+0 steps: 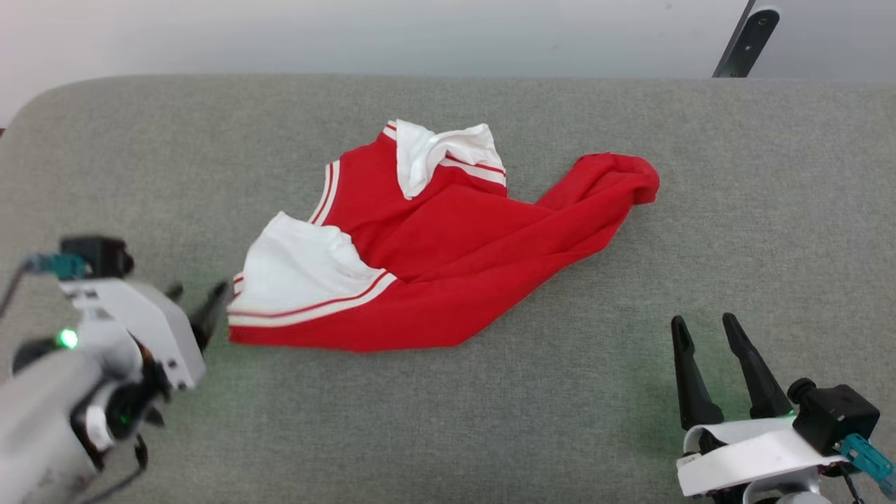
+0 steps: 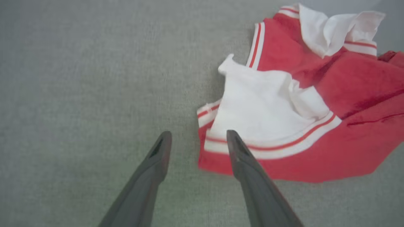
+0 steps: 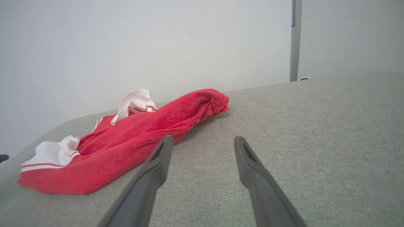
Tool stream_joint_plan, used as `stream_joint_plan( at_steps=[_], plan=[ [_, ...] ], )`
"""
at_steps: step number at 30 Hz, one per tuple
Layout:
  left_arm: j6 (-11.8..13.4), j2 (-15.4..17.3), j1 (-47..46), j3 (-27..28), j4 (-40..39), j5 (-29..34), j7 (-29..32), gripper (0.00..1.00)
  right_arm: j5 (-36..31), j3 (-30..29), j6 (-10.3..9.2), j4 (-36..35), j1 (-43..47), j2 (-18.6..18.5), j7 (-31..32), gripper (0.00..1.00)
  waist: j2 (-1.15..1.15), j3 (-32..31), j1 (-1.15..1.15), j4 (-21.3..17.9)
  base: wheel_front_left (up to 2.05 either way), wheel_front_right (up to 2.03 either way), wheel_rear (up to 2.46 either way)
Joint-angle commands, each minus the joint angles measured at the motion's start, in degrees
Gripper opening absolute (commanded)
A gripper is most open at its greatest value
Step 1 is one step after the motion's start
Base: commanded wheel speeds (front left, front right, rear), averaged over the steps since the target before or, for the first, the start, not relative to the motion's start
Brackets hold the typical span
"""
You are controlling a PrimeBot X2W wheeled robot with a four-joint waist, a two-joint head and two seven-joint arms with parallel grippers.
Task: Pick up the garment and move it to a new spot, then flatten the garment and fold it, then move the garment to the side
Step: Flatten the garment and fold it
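The red jersey garment (image 1: 448, 259) lies crumpled in the middle of the grey cushioned surface, two white red-striped sleeve ends turned up; its lettering is hidden. My left gripper (image 1: 199, 302) hovers open just left of the garment's near white sleeve end (image 1: 301, 273). In the left wrist view the left gripper (image 2: 199, 137) has one finger over the striped hem (image 2: 268, 148) and the other over bare fabric surface. My right gripper (image 1: 703, 329) stands open at the lower right, well clear of the garment (image 3: 132, 142), with nothing between its fingers (image 3: 159, 157).
The grey upholstered surface (image 1: 490, 420) spreads wide around the garment, its rounded far-left corner (image 1: 42, 105) and far edge meeting a pale wall. A dark slanted bar (image 1: 745, 38) stands at the back right beyond the edge.
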Motion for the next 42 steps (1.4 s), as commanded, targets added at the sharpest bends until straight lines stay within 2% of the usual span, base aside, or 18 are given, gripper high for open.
stream_joint_plan(
  at_steps=[1, 5, 10, 14, 17, 23, 26, 27, 28, 33, 38, 42],
  plan=[
    [1.0, 0.7, -2.1, 0.8, -1.6, 0.8, -0.1, 1.00, -0.1, 0.3, -0.02, -0.1, -0.6, -0.3, -0.3, 1.00, 0.00, 0.4, 0.00, -0.3, 0.00, 0.00, 0.00],
    [1.6, 0.4, -5.9, 1.3, -4.2, 1.9, 1.8, 1.00, 0.2, 0.7, -0.02, 0.1, -0.8, -0.2, -0.3, 1.00, 0.00, 1.1, 0.00, -1.1, 0.00, 0.00, 0.00],
    [-0.7, -3.9, -10.2, -0.6, -2.2, 0.9, 9.3, 1.00, 0.7, 1.3, -0.02, 0.2, -1.9, 0.0, -0.3, 1.00, 0.00, 2.4, 0.00, -2.6, 0.00, 0.00, 0.00],
    [-1.2, -7.9, -13.1, -2.3, 1.8, -0.2, 16.0, 1.00, 0.8, 1.5, -0.02, 0.2, -2.5, 0.2, -0.3, 1.00, 0.00, 3.3, 0.00, -4.2, 0.00, 0.00, 0.00],
    [-1.2, -9.9, -14.4, -2.4, 4.9, -1.2, 18.5, 1.00, 1.0, 1.5, -0.02, 0.1, -2.8, 0.3, -0.3, 1.00, 0.00, 3.7, 0.00, -5.2, 0.00, 0.00, 0.00],
    [-1.0, -11.3, -15.6, -4.0, 9.3, -0.4, 21.4, 1.00, 1.3, 1.6, -0.02, 0.1, -2.7, 0.4, -0.3, 1.00, 0.00, 4.0, 0.00, -6.2, 0.00, 0.00, 0.00],
    [-2.0, -11.8, -15.6, -4.3, 11.4, -0.2, 21.7, 1.00, 1.3, 1.4, -0.02, 0.1, -2.3, 0.4, -0.3, 1.00, 0.00, 3.9, 0.00, -6.3, 0.00, 0.00, 0.00],
    [-2.4, -12.1, -15.4, -3.9, 11.9, -0.6, 21.2, 0.42, 1.3, 1.2, -0.02, 0.1, -2.3, 0.5, -0.3, 1.00, 0.00, 3.8, 0.00, -6.2, 0.00, 0.00, 0.00],
    [-2.9, -12.4, -15.2, -3.6, 12.3, -1.0, 21.0, 0.00, 1.3, 1.1, -0.02, 0.1, -2.1, 0.5, -0.3, 1.00, 0.00, 3.7, 0.00, -6.0, 0.00, 0.00, 0.00],
    [-5.1, -13.1, -13.7, -2.4, 13.4, -1.7, 18.2, 0.00, 1.1, 0.9, -0.02, 0.1, -1.4, 0.5, -0.3, 1.00, 0.00, 2.7, 0.00, -3.9, 0.00, 0.00, 0.00],
    [-5.9, -12.8, -10.8, 0.2, 12.5, -2.7, 11.2, 0.00, 0.6, 0.8, -0.02, 0.3, -0.9, 0.5, -0.3, 1.00, 0.00, 1.1, 0.00, -1.1, 0.00, 0.00, 0.00],
    [-4.6, -10.6, -5.9, 2.2, 8.1, -3.6, 4.7, 0.00, 0.2, 0.7, -0.02, 0.5, -0.1, 0.5, -0.2, 1.00, 0.00, -0.2, 0.00, 1.6, 0.00, 0.00, 0.00]
  ],
)
